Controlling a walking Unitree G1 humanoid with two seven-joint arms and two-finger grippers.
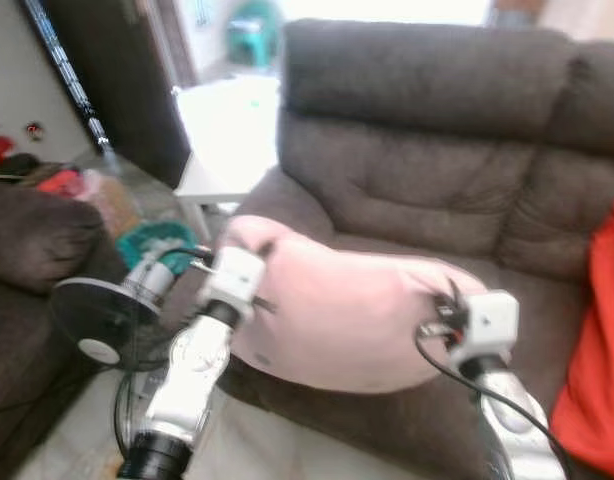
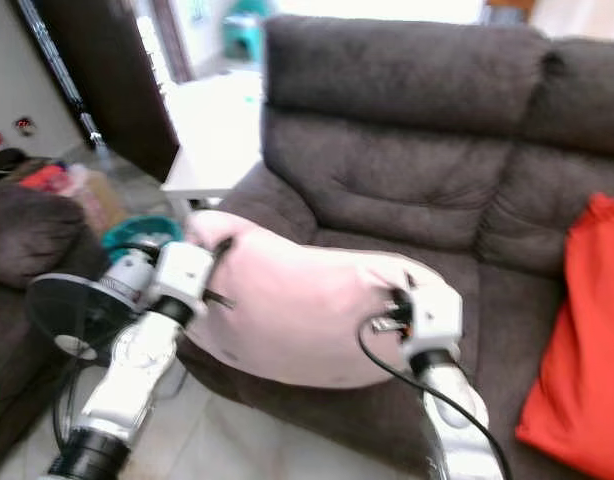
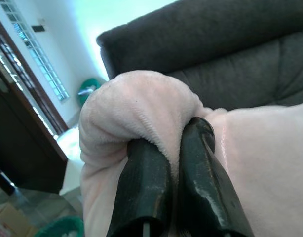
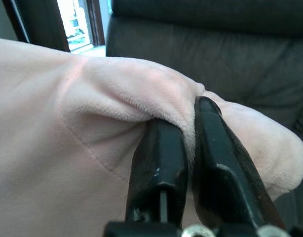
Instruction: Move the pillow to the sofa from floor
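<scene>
left eye view: a pink pillow (image 1: 337,315) is held over the grey sofa (image 1: 437,190) seat. left gripper (image 3: 173,143) and right gripper (image 4: 188,131) each have jaws pinched tight on a corner.

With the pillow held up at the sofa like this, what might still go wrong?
Each claw, left and right, pinches only a fold of the pink pillow at its end, so the plush may slip out. The pillow hangs over the front edge of the sofa, so an early release may drop it to the floor.
</scene>
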